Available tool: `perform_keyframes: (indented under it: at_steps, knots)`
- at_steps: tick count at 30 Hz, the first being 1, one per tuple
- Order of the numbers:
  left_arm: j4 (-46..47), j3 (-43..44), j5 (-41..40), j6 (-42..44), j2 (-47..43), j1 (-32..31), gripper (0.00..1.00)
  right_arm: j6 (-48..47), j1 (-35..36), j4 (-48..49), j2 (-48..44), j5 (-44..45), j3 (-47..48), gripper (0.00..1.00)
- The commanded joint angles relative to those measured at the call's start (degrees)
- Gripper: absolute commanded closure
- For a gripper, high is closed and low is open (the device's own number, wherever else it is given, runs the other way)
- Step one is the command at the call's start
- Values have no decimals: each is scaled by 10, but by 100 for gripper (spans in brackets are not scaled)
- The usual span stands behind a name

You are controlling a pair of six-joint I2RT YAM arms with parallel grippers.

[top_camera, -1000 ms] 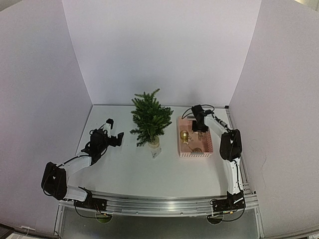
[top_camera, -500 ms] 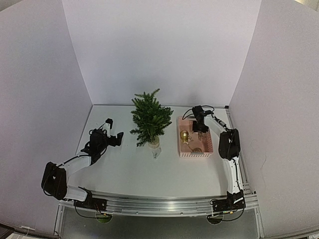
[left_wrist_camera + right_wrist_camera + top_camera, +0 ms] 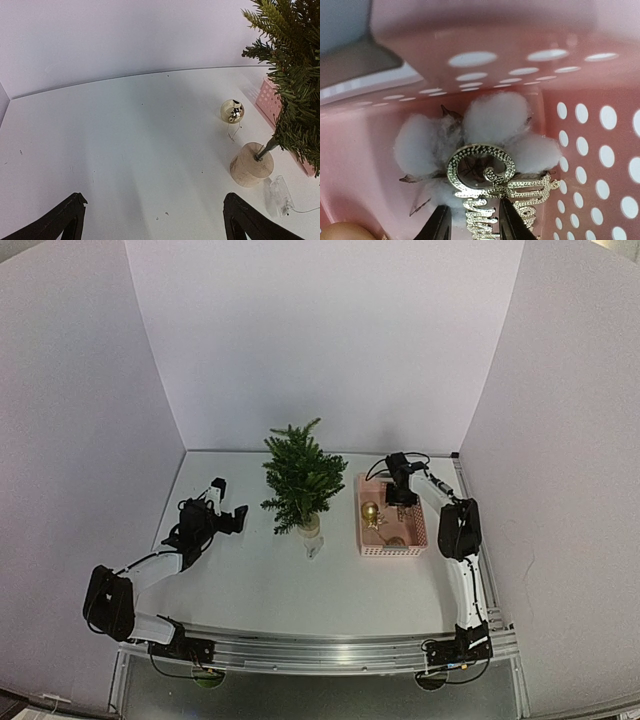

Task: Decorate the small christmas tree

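Overhead cam: the left gripper (image 3: 229, 501) has its fingers spread wide with nothing between them, and the small christmas tree (image 3: 303, 480) stands upright just to their right. The right gripper (image 3: 400, 497) is dipped into the pink basket (image 3: 421, 530), with a gold bauble (image 3: 370, 511) just left of its fingers. Left wrist cam: fingers (image 3: 67, 220) splayed at the bottom corners, tree ahead and to the right on its pale round base (image 3: 251, 164), a second bauble (image 3: 232, 110) lying past the base. Right wrist cam: fingertips (image 3: 440, 225) sit close either side of a glittery gold script ornament (image 3: 480, 212), with a cotton puff (image 3: 490, 122) just ahead. Honestly can't tell if they're actually pinching it.
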Motion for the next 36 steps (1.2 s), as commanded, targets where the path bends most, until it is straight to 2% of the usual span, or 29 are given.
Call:
perform_keyframes:
  at_steps: [1,7,15,36]
  knots:
    - [22,22,10,-9,7,5,4,7,-1,0,-7,-9,6,69]
    - [24,24,13,-11,10,8,4,5,-1,1,-3,-4,1,69]
    - [21,24,14,-11,8,12,4,4,-1,3,-7,-6,7,80]
    - [29,27,23,-6,19,18,4,-3,8,12,-93,-34,-52,83]
